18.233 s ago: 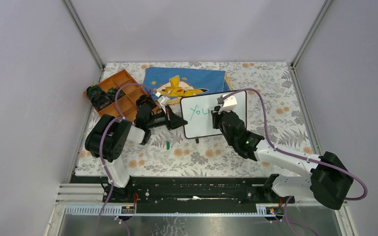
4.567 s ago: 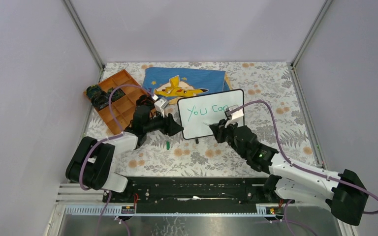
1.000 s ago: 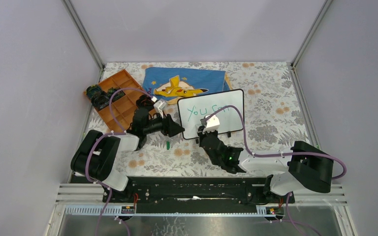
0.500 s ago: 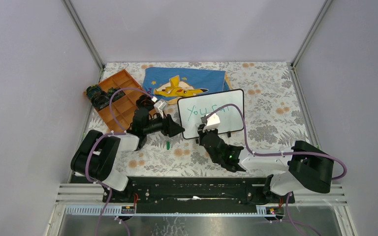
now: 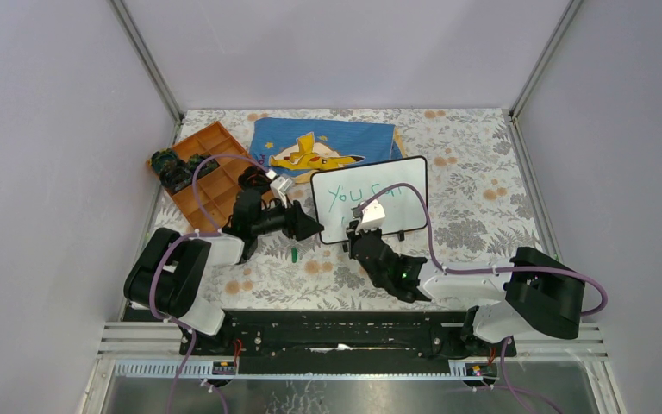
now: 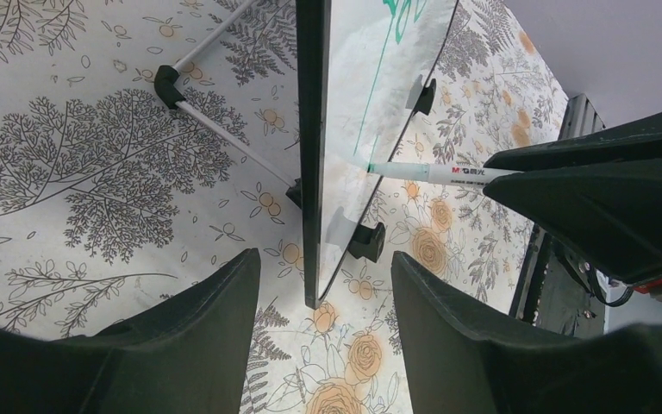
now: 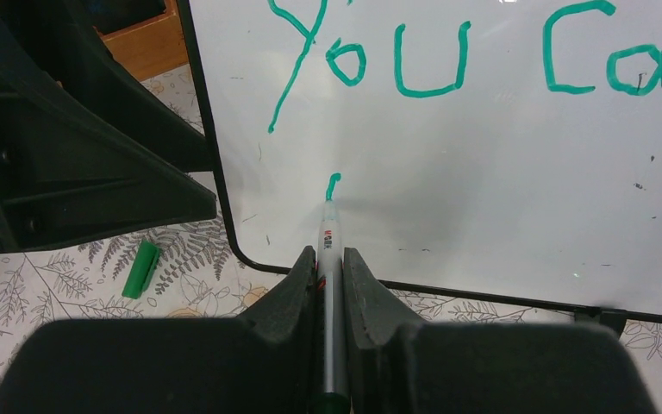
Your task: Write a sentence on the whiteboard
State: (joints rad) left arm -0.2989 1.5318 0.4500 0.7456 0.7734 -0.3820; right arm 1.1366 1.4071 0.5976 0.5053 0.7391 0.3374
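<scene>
The whiteboard [image 5: 401, 207] stands propped on the flowered table, with green words "You Can" [image 7: 429, 91] along its top line. A short green stroke [image 7: 332, 183] sits below the "Y". My right gripper [image 7: 328, 259] is shut on a green marker [image 7: 327, 237], and the marker's tip touches the board at that stroke. From above, the right gripper [image 5: 359, 231] is at the board's lower left. My left gripper [image 6: 323, 267] is open, its fingers either side of the board's near corner [image 6: 313, 259] without touching it. From the left wrist the marker [image 6: 431, 172] shows side-on, its tip against the board.
An orange compartment tray [image 5: 207, 168] with dark parts lies at the back left. A blue Pikachu cloth [image 5: 327, 142] lies behind the board. The marker's green cap [image 5: 294, 254] rests on the table beneath the left gripper. The board's wire stand [image 6: 215, 129] props it from behind.
"Can" has appeared after "You". The right gripper carried the marker from the top line's right end down to the lower left. Over the last second both arms barely moved.
</scene>
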